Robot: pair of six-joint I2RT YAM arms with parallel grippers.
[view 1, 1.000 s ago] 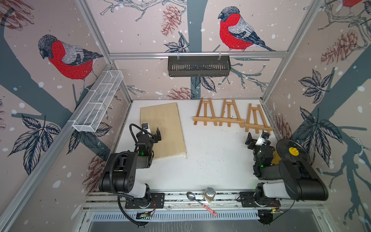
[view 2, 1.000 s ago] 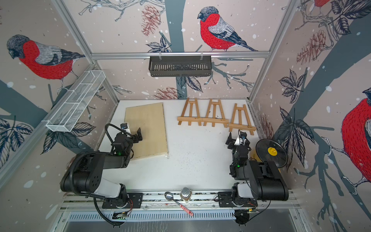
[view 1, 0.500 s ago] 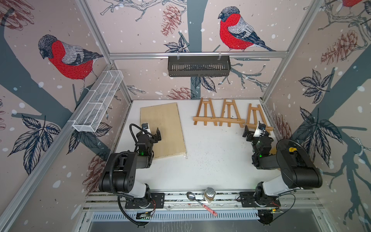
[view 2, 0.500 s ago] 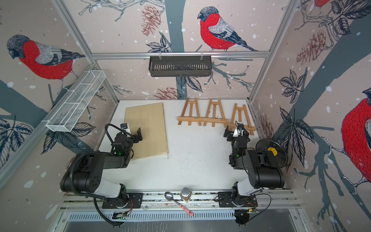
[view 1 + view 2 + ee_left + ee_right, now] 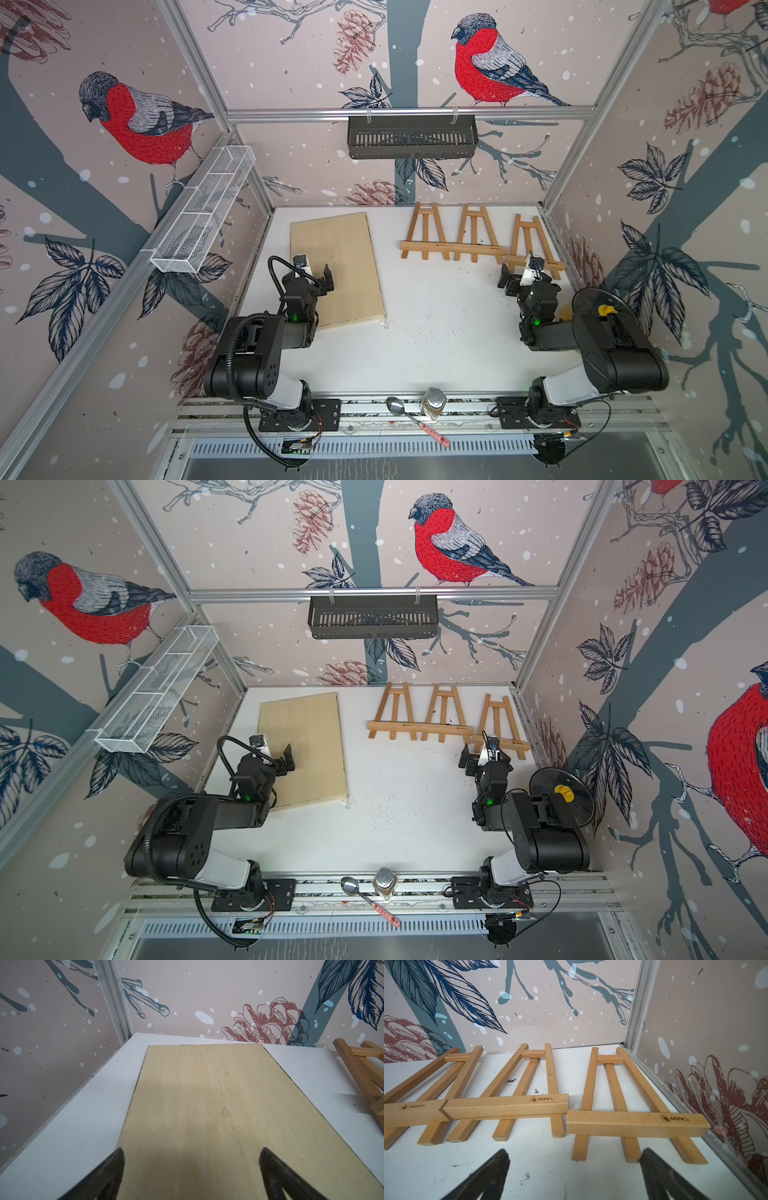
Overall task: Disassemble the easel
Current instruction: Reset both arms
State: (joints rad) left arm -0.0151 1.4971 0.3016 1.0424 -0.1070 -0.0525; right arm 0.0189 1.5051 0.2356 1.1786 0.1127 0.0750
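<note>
Left hand (image 5: pixel 192 1152), right hand (image 5: pixel 574 1153): both apparently agape.

"Manes" with a small logo, burned into the wall-side easel ledge (image 5: pixel 637 1124), near its end by the wall. Same "Manes" stamp on the middle easel ledge (image 5: pixel 506 1106). And once more, "Manes", fainter, on the third easel ledge (image 5: pixel 413 1112).
</note>
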